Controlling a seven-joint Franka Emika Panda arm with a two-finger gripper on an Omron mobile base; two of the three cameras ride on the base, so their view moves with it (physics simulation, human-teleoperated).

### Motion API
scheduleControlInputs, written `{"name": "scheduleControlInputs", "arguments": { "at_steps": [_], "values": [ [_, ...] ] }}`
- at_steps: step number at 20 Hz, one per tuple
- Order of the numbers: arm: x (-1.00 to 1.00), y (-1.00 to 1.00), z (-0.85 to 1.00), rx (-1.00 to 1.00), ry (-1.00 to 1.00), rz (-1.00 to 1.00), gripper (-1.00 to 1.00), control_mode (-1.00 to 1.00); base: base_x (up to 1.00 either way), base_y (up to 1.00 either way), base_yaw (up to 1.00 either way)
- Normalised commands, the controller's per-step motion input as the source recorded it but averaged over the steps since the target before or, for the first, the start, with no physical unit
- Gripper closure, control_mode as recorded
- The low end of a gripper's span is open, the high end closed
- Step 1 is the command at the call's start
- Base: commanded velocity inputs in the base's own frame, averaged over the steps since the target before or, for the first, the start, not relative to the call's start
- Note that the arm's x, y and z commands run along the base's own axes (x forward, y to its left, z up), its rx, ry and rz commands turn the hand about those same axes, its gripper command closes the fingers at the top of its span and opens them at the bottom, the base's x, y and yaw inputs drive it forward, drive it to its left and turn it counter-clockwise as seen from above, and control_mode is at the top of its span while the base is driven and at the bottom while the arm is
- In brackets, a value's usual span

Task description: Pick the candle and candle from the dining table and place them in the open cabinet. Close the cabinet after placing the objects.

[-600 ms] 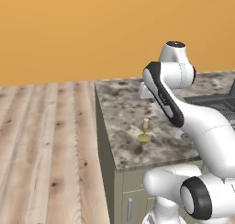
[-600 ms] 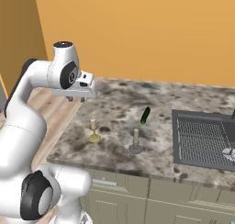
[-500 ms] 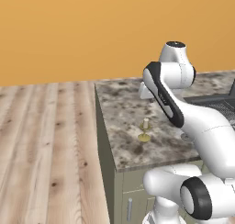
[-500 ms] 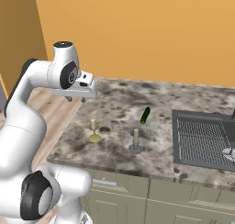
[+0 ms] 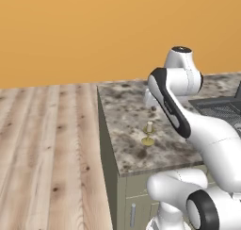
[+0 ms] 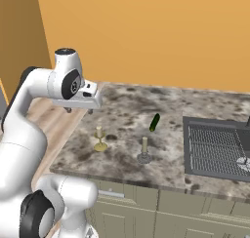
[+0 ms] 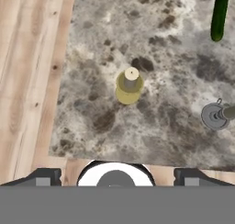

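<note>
Where the left base view looks forward, a mottled grey-brown stone tabletop (image 5: 127,130) ends in a square corner over olive-grey fronts, with pale wooden plank flooring (image 5: 47,144) to its left and a flat orange wall (image 5: 94,31) behind. A short cream candle on a brass-gold stemmed holder, the gold candle (image 5: 148,134), stands upright near the tabletop's left edge. The white arm (image 5: 188,116), smooth and rounded with dark joints, arches over the stone behind it. Against the earlier pictures nothing on the stone has shifted, and the arm keeps nearly the same pose.

From the right base view, the same stone carries the gold candle (image 6: 100,139) and, well apart to its right, a greyish candle on a silver-grey holder, the grey candle (image 6: 144,150), both upright. A small dark green cucumber (image 6: 155,122) lies beyond the grey one. A dark ribbed sink basin (image 6: 217,147) is sunk into the stone at the right. The gripper (image 6: 78,107) hangs above the tabletop's left end, higher than the gold candle and touching nothing.

Looking straight down, the hand view shows the gold candle (image 7: 129,85) as a cream disc over a round brass foot, on bare stone just inside the edge by the planks. The grey candle (image 7: 215,115) sits at the right border, its round base plain, and the cucumber (image 7: 219,14) lies at the top right. The jaws stand spread wide and empty, their two dark tips at the bottom corners.
</note>
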Motion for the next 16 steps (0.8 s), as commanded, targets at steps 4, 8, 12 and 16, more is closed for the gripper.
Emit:
{"name": "scheduleControlInputs", "arguments": {
  "at_steps": [4, 8, 12, 16],
  "values": [
    [-0.05, 0.00, -0.17, -0.01, 0.01, 0.00, -1.00, -1.00, 0.00, 0.00, 0.00],
    [0.03, 0.00, -0.09, 0.00, 0.00, 0.00, -1.00, -1.00, 0.00, 0.00, 0.00],
    [0.13, 0.00, -0.23, 0.00, 0.00, 0.01, -1.00, -1.00, 0.00, 0.00, 0.00],
    [0.03, 0.00, -0.31, 0.00, 0.00, 0.00, -1.00, -1.00, 0.00, 0.00, 0.00]
  ]
}}
